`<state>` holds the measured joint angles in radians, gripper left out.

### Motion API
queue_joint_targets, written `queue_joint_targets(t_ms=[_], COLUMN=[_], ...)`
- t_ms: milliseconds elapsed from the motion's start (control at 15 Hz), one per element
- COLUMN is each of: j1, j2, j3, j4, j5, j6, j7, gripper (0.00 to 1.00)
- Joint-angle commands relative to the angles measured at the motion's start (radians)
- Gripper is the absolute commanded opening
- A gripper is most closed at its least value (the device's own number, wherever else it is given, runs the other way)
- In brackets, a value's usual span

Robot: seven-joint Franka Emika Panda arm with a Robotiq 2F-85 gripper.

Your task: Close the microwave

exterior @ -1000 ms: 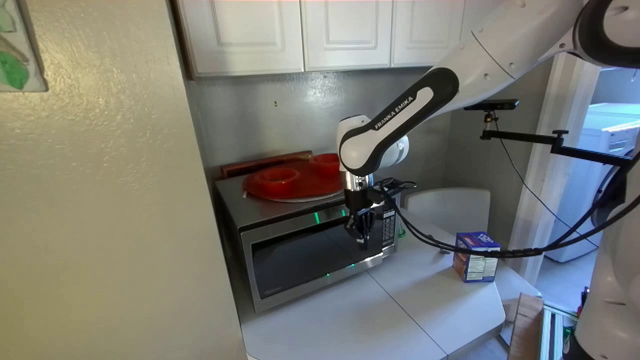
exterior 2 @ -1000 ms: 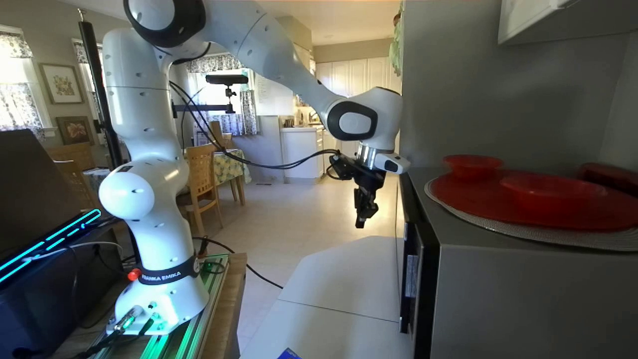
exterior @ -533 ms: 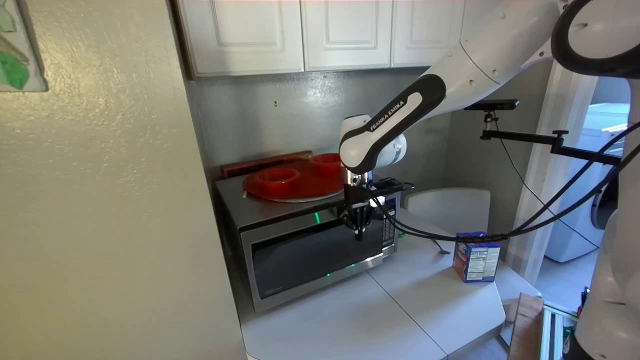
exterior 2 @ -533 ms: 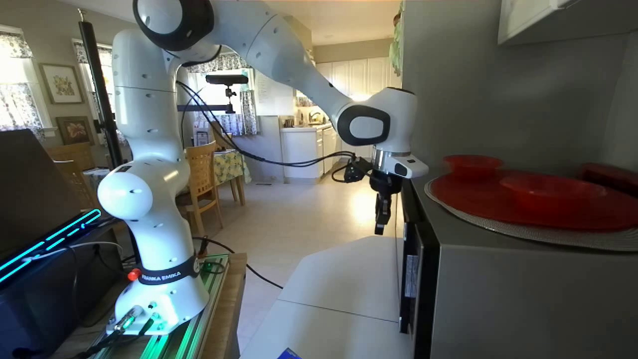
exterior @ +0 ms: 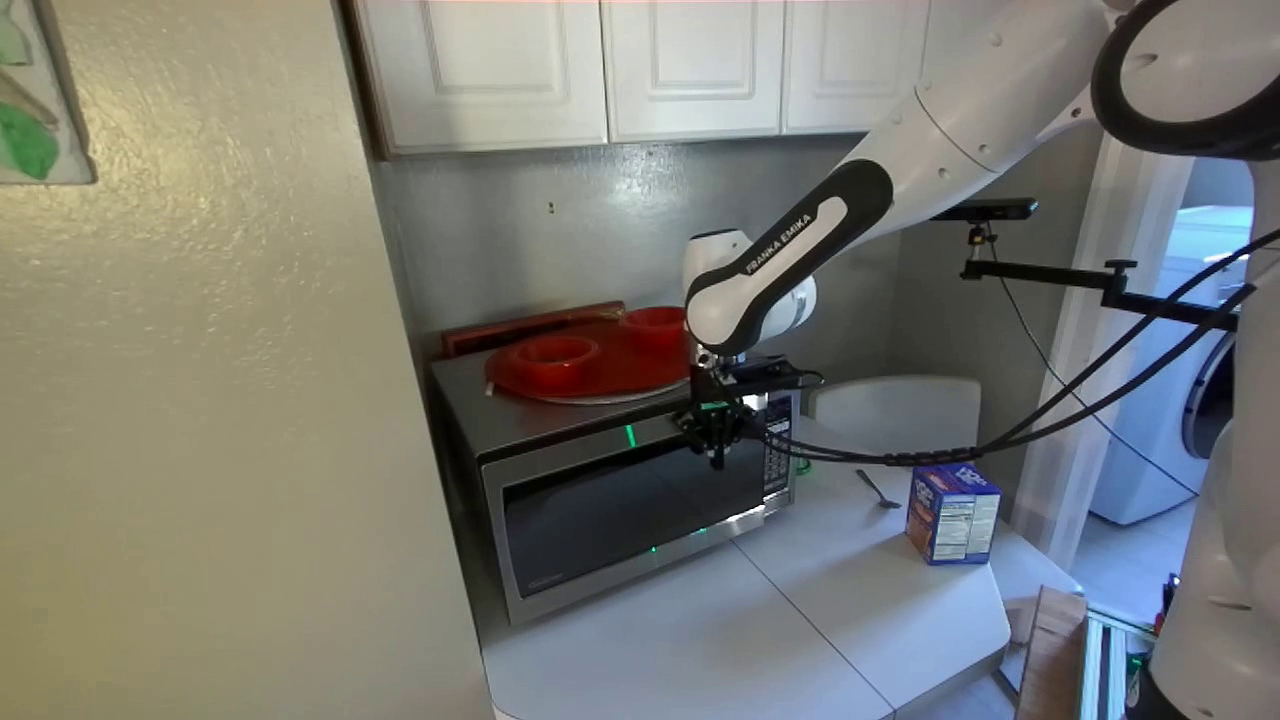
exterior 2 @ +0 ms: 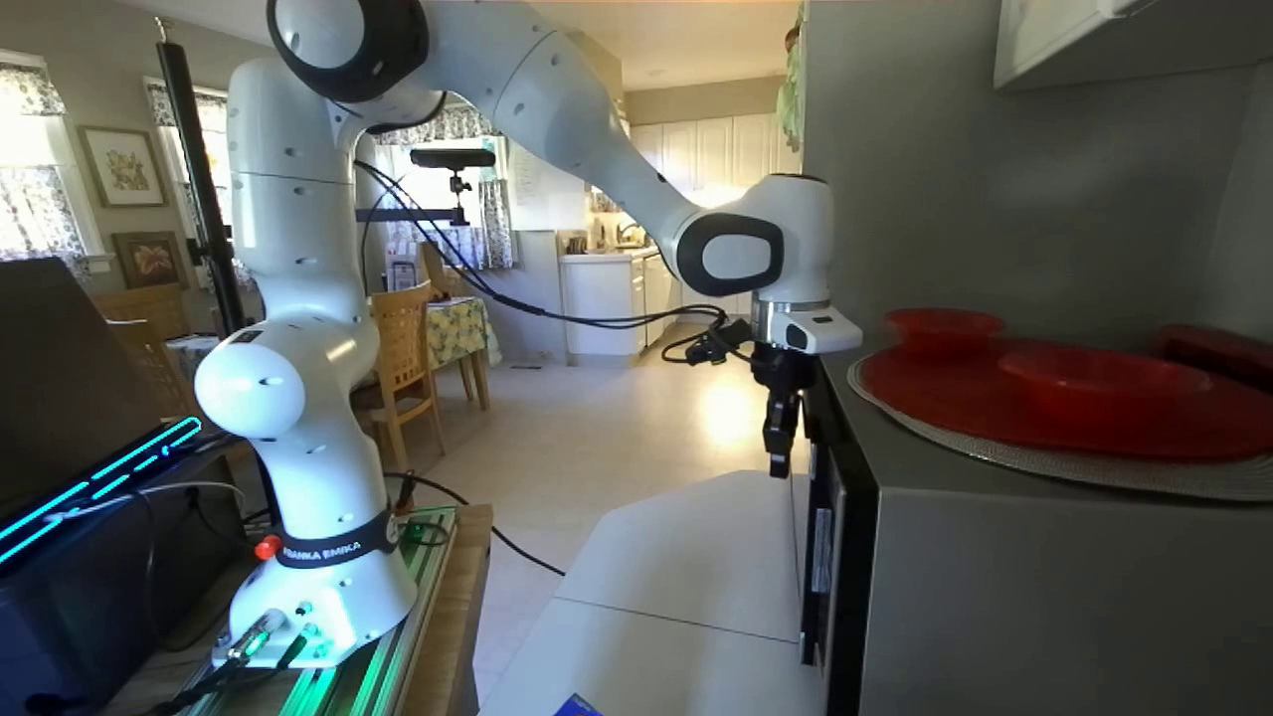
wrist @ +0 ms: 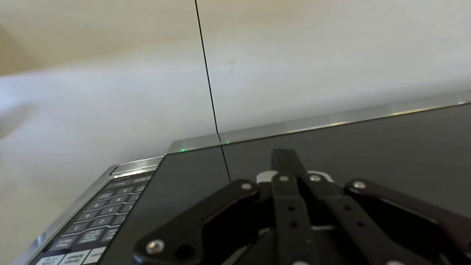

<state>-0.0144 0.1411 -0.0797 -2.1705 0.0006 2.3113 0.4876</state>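
My gripper [wrist: 289, 162] is pinched narrow, nothing in it afaict, hanging just in front of the door [exterior: 630, 520] near the panel [exterior: 778, 455]. Microwave [exterior 2: 965, 587] sits on the table [exterior: 690, 640], beyond it from my base [exterior 2: 318, 607], long side across my path. Straight push out, I'd guess.
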Motion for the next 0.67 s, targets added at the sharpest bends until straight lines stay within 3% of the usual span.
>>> queue_joint_targets(t_ms=[0,400,600], j1=[0.01,0.016,0.01], j2=[0.016,0.016,-0.009], j3=[-0.014,-0.008,0.023], j4=[0.015,0.015,-0.009], j5=[-0.063,-0.145,-0.085], j6=[0.043,0.048,0.002], j7=[0.113,0.084,-0.14], gripper=[0.0,0.0,0.0])
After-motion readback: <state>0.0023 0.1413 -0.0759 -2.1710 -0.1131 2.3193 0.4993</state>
